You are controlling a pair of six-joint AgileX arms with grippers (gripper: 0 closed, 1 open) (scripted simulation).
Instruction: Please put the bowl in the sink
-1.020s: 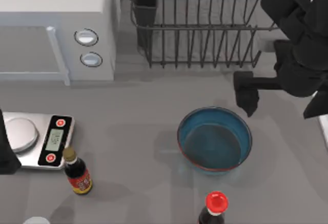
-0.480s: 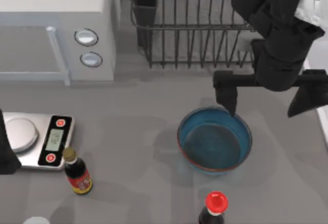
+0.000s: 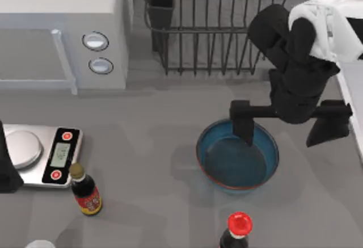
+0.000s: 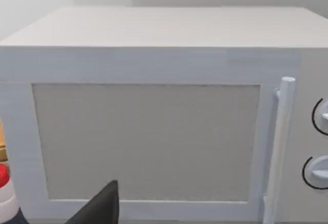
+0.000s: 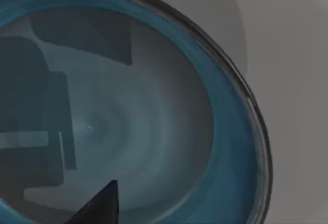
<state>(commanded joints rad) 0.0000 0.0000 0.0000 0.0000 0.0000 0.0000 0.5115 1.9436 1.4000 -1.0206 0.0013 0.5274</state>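
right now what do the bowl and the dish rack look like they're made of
The bowl looks like glazed ceramic: glossy blue surface, thin reddish-brown rim, soft reflections inside in the right wrist view. The dish rack looks like black coated metal wire: thin dark parallel bars. Both are rendered, so this is only how they look.

It was a kitchen counter in a rendered simulation. A white microwave (image 3: 62, 29) with 2 knobs stood at the upper left of the frame, a black wire dish rack (image 3: 221, 24) at the upper middle. A digital scale (image 3: 42, 154) lay at the left edge, 2 sauce bottles (image 3: 85, 190) stood along the bottom, and a blue bowl (image 3: 237, 154) sat right of center.
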